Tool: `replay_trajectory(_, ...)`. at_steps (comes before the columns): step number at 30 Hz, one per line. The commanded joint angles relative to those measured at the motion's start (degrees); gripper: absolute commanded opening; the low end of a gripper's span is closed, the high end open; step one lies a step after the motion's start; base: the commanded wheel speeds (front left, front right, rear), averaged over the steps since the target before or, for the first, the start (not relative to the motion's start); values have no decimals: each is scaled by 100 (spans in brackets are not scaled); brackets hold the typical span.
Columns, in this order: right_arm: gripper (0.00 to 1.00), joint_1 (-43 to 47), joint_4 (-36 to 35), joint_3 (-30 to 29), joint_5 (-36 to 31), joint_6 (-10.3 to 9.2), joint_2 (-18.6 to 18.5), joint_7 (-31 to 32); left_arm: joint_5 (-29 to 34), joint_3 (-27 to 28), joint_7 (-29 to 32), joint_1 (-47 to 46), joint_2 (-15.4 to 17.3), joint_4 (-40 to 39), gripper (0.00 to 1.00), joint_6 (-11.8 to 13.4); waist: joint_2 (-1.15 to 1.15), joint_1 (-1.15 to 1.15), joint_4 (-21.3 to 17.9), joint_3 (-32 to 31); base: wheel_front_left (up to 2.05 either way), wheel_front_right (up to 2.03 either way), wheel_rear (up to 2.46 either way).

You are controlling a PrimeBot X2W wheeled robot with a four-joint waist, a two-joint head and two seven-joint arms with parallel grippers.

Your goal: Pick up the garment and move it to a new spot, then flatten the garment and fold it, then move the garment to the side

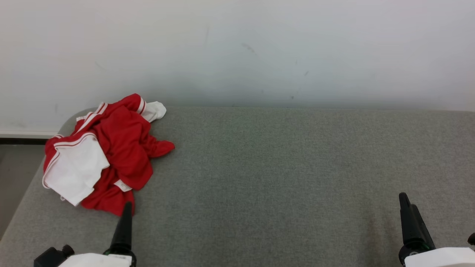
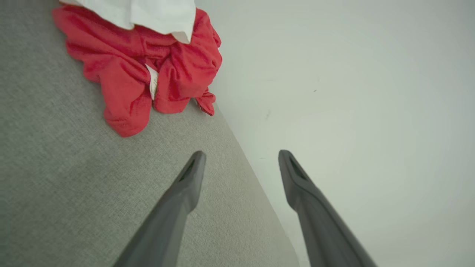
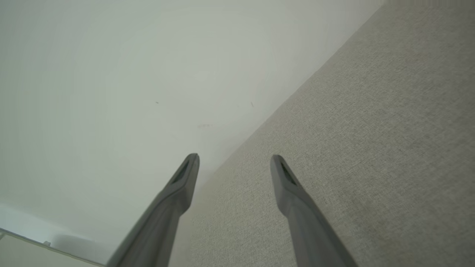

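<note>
1. Wall. Pale and plain, with a few faint dark scuffs. It runs along the far edge of the desk, and a dark skirting strip shows at its foot on the left.

2. Desk. Covered in grey woven fabric, with a rounded far left corner. Most of its top is bare.

3. Garment. Red cloth with white panels and white-striped trim. It lies in a crumpled heap on the desk's far left corner, close to the wall, partly draped toward the left edge. One white cuff points toward the wall. A small white label shows among the red folds.

4. Left gripper. Two long dark fingers, spread wide and holding nothing. It sits low over the desk, on the near side of the garment. In the left wrist view the fingertips stop short of the cloth.

5. Right gripper. Matches the left: fingers spread wide, nothing between them. It sits over bare desk at the near right, well apart from the garment, pointing toward the wall.
</note>
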Motion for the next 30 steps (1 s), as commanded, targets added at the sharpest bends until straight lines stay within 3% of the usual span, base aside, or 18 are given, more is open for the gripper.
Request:
replay_trajectory(1, 100, -29, -128, 33, -256, -2, -79, -63, 292, -8, -57, -48, 54, -123, 100, -18, 0, 0, 2, -1, 0, 0, 0)
replay_trajectory(30, 100, 74, -174, 153, -2643, -5, -143, -593, 2892, -275, -593, 32, 158, -270, 100, -35, 0, 0, -15, -14, 0, 0, 0)
